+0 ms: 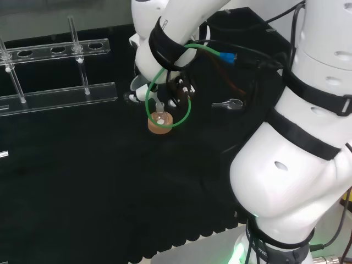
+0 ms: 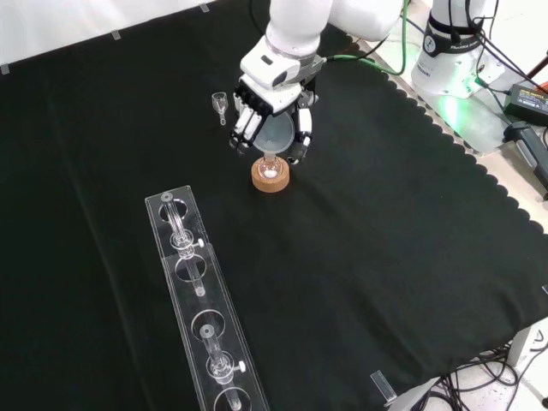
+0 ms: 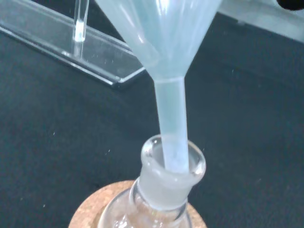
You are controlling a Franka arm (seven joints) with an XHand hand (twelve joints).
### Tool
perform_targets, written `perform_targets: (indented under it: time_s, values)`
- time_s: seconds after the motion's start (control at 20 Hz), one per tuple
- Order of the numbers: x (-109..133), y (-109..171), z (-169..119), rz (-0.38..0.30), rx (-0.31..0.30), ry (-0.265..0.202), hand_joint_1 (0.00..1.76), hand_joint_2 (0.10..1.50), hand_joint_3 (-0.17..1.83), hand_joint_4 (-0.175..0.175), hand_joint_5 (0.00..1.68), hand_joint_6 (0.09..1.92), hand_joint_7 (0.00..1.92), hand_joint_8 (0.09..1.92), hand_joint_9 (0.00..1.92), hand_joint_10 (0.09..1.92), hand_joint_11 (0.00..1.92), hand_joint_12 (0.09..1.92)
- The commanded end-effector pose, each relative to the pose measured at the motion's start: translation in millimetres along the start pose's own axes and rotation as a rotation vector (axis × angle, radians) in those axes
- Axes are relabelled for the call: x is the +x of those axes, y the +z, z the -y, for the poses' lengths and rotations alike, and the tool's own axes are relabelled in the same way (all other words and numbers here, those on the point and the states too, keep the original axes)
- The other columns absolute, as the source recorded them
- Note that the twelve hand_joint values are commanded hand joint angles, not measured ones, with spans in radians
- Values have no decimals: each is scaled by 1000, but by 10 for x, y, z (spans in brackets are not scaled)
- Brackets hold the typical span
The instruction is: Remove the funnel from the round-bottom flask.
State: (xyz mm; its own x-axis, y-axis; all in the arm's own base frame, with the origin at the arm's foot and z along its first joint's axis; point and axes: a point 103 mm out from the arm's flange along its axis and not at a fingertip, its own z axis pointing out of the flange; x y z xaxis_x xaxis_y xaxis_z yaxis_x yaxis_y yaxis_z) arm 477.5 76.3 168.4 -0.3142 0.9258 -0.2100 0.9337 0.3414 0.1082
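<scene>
1. Funnel stem is still inside the neck of the round-bottom flask, so removal isn't done. In the wrist view the stem tip sits just within the neck rim. My read: partway lifted at most, not clear yet.
2. Flask sits upright on its cork ring on the surface, near the front view's centre top.
3. My hand is directly over the flask. In the front view my fingers curl down at 9 o'clock of the funnel cone and the rest at 3 o'clock, so I'm gripping the funnel around its cone.
4. Funnel cone sits between my fingers, below the palm, and the flask is straight under it at 6 o'clock in the front view.
5. Left to do, as I judge it: lift straight up until the stem clears the neck, then move it away.
</scene>
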Motion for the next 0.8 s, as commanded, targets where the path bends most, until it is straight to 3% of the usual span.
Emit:
perform_targets:
  time_s: [0.05, 0.4, 0.7, 0.8]
  values:
    - [-169, -423, 36, -73, -210, -1, 1335, 556, 733, -175, 1504, 87, 1481, 506, 1920, 466, 1920, 620]
    - [-613, -1093, 94, -338, -363, 123, 1242, 590, 640, -175, 1576, 87, 1657, 575, 1920, 519, 1920, 633]
    - [-695, -1611, 171, -388, -441, 127, 1242, 580, 654, -175, 1583, 87, 1668, 563, 1920, 522, 1920, 635]
    - [-694, -1736, 232, -394, -460, 149, 1243, 574, 665, -175, 1587, 87, 1672, 555, 1920, 522, 1920, 636]
